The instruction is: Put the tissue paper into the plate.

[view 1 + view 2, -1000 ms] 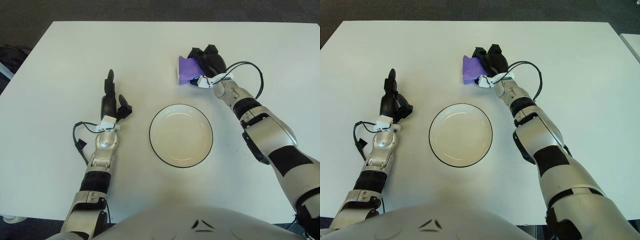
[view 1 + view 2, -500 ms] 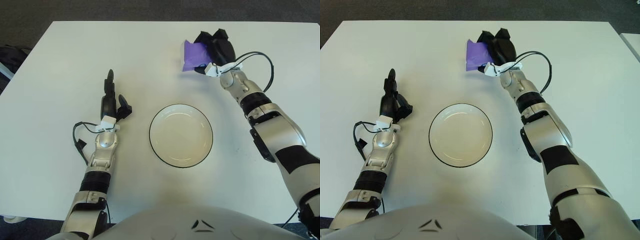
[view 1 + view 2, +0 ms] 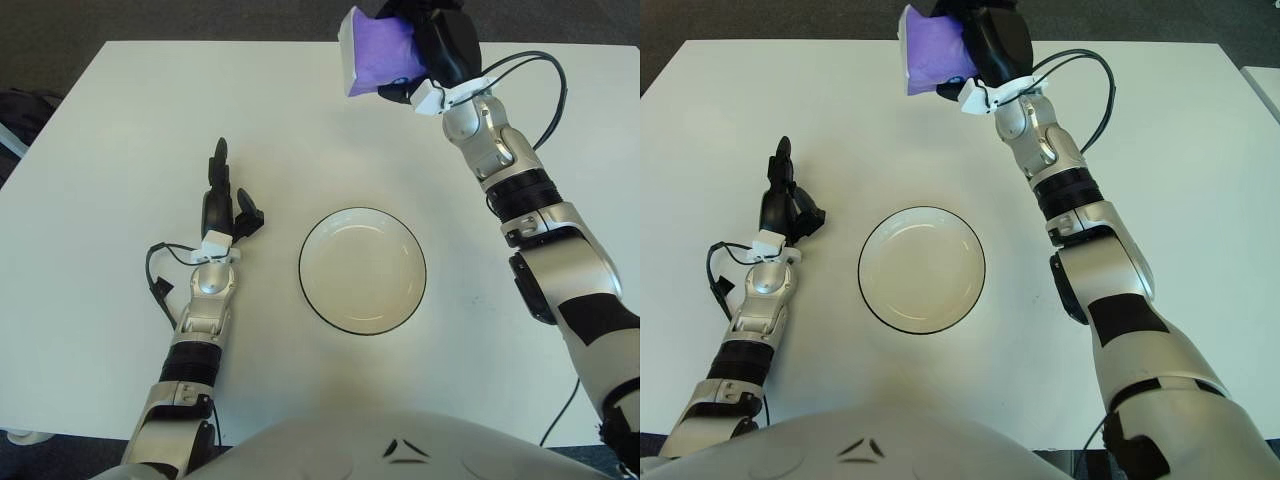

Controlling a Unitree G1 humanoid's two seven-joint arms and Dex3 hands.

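Observation:
My right hand (image 3: 430, 50) is shut on a purple tissue pack (image 3: 376, 52) and holds it high above the far side of the table; it also shows in the right eye view (image 3: 935, 50). The white plate with a dark rim (image 3: 362, 270) sits empty on the table in front of me, well below and nearer than the pack. My left hand (image 3: 222, 208) hovers just above the table left of the plate, one finger stretched out, the others loosely curled, holding nothing.
The white table (image 3: 120, 120) fills most of the view, with dark floor beyond its far edge. A black cable (image 3: 535, 95) loops off my right wrist. A dark object (image 3: 20, 110) lies off the table's left edge.
My right hand has lifted the purple tissue pack off the table and raised it up toward the camera. The left hand and the plate have not moved.

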